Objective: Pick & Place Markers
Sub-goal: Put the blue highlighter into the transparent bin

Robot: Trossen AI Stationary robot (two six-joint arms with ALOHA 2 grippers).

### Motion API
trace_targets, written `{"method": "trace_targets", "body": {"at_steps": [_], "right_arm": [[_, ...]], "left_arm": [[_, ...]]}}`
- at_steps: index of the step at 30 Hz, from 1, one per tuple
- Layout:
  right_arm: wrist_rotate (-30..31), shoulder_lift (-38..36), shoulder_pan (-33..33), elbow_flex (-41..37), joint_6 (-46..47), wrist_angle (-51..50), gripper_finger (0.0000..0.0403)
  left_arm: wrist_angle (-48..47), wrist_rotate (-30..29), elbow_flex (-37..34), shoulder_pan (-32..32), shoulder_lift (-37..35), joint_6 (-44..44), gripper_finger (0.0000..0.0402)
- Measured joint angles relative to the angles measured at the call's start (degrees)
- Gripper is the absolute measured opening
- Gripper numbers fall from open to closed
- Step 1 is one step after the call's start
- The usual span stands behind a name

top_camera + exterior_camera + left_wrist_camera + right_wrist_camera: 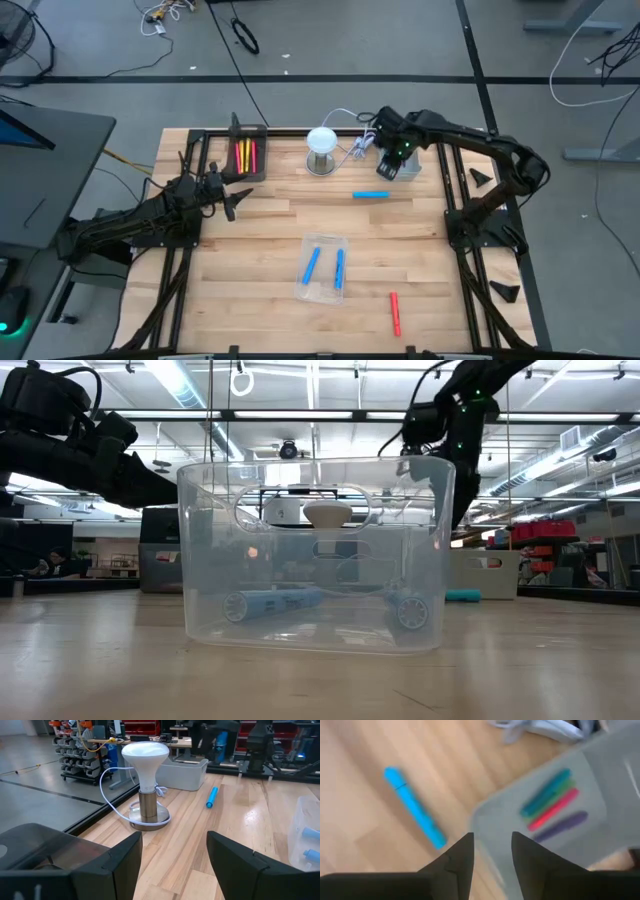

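High: right tool (392, 160) hovered over grey tray (408, 168) at table (260, 250) rear, blue marker (371, 195) lying loose just beside it. Left tool (238, 196) idle, fingers parted. Right wrist: fingers (457, 862) spread, nothing held; tray held mixed markers (552, 805).

Right hand (392, 160) reaching far, fingers parted, left hand (238, 200) open, waiting

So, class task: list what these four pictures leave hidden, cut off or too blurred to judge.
- Grey tray: covered by the right gripper in the high view; its markers blur in the right wrist view.
- Black tray: the sticks in it are hidden in the low view.
- Red marker: missing from the low view.
- Clear tray: cut off by the left wrist view's edge.
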Motion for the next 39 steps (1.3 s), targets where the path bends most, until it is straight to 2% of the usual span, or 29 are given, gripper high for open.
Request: {"method": "trace_targets", "body": {"at_steps": [7,14,21,32,39], "right_arm": [[-0.1,0.0,7.9,0.0,-8.4,-1.9,0.0133],[0.0,0.0,12.6,-0.1,-14.3,-2.9,0.0130],[0.0,0.5,13.8,-0.2,-15.9,-3.0,0.0130],[0.0,6.5,15.4,-0.3,-14.6,-2.0,0.0130],[0.0,7.7,15.4,-4.4,-16.8,4.0,0.0130]], "left_arm": [[0.0,0.0,0.0,0.0,0.0,0.0,0.0229],[0.0,0.0,0.0,0.0,0.0,0.0,0.0229],[0.0,0.0,0.0,0.0,0.0,0.0,0.0229],[0.0,0.0,0.0,0.0,0.0,0.0,0.0229],[0.0,0.0,0.0,0.0,0.0,0.0,0.0229]]}}
